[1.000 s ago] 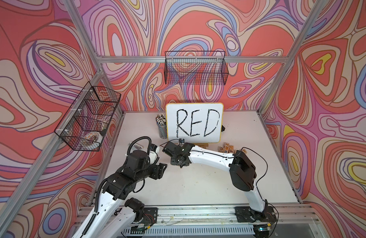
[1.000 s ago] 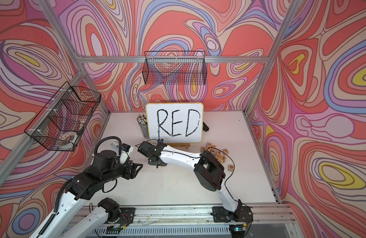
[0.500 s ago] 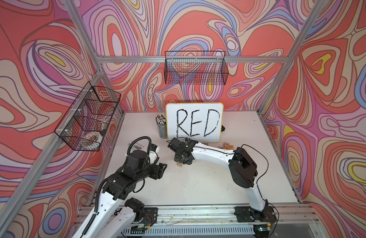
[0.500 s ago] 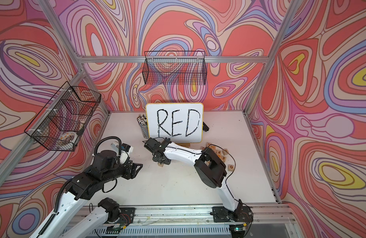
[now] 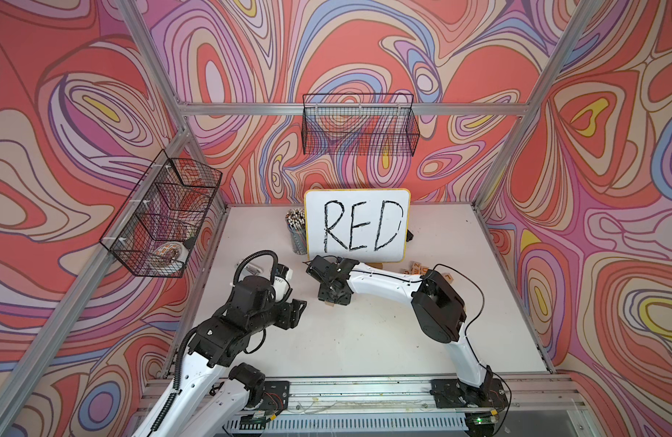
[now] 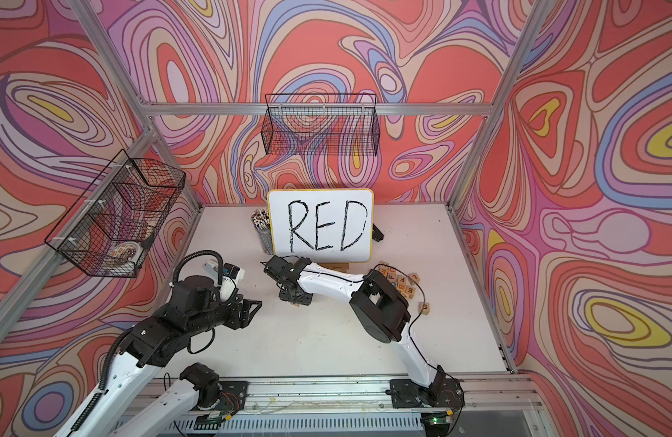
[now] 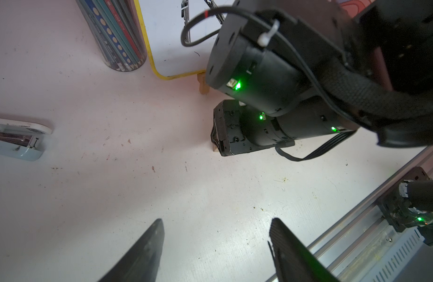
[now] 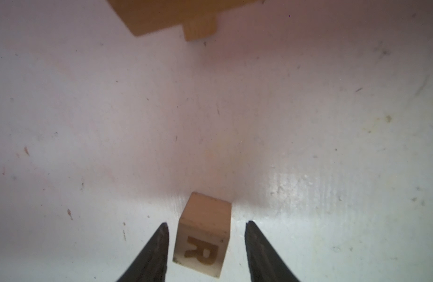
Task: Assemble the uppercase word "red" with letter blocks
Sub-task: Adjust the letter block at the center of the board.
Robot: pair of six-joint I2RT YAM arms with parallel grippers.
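Right pincer: we see the right pincer [image 8: 207, 222] spread, one finger on each side of the R block [image 8: 201, 244], with a sliver of desk showing on both sides, so nothing is pinched.
R block: it sits on the white desk [image 5: 364, 340] with its orange-brown R facing the wrist camera. In both top views only a tan edge peeks out under the pincer, just left of centre and below the whiteboard.
Left pincer: the left pincer [image 7: 216, 219] is spread wide over bare desk with nothing between its fingers. In a top view it sits left of centre [image 5: 298, 310], near the right pincer but apart from it.
Whiteboard: the whiteboard [image 5: 357, 225] stands upright at the middle back of the desk with RED handwritten in black. Its wooden foot [image 8: 198, 29] lies just beyond the R block.
Other letter blocks: a loose cluster of other letter blocks [image 6: 397, 280] lies right of centre, partly behind the right arm, with one more off to its right. We cannot pick out E or D among them.
Pencil cup: a clear pencil cup [image 5: 297, 232] full of pencils stands touching the whiteboard's left edge.
Stapler: a pale blue stapler [image 7: 18, 136] lies flat on the desk, well apart from the R block.
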